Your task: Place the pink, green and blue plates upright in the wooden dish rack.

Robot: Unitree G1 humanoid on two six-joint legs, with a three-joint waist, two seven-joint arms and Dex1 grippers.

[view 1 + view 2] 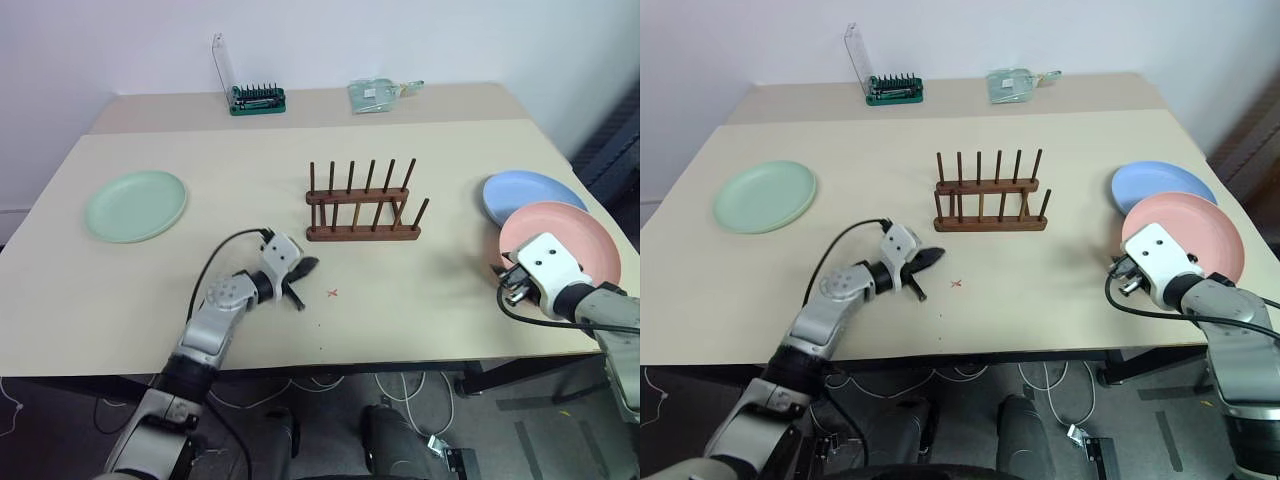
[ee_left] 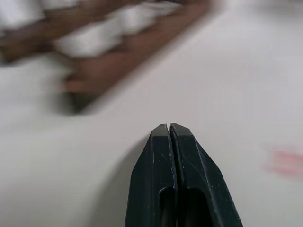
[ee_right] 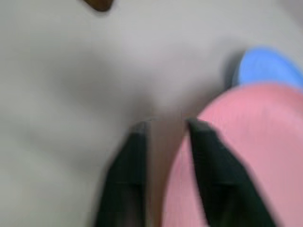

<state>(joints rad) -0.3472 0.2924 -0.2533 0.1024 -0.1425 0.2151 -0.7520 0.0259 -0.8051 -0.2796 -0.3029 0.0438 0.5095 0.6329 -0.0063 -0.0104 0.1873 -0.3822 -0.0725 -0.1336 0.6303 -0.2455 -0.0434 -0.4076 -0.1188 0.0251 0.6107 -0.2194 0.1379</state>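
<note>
The right pincer [image 3: 165,130] stands partly open at the near rim of the salmon-pink round matte plate [image 1: 1195,235], which lies at the table's right edge, overlapping the light-blue round plate [image 1: 1160,185] behind it. Judged step: taking hold of the pink plate by its rim. To do this well, one finger should go under the lip and one over it, square to the rim, and the grip should close fully before any lift, so that the blue plate beneath is not dragged along. The pale mint-green round plate [image 1: 136,205] lies flat far to the left; the dark reddish-brown wooden peg rack [image 1: 363,205] stands empty at the middle of the beige table [image 1: 420,290]. The left pincer [image 2: 169,130] is shut on nothing, low over the table in front of the rack. The right wrist view shows one finger [image 3: 208,156] over the pink surface and the other [image 3: 130,161] over bare table. The head views alone give all three plates and the rack together.
</note>
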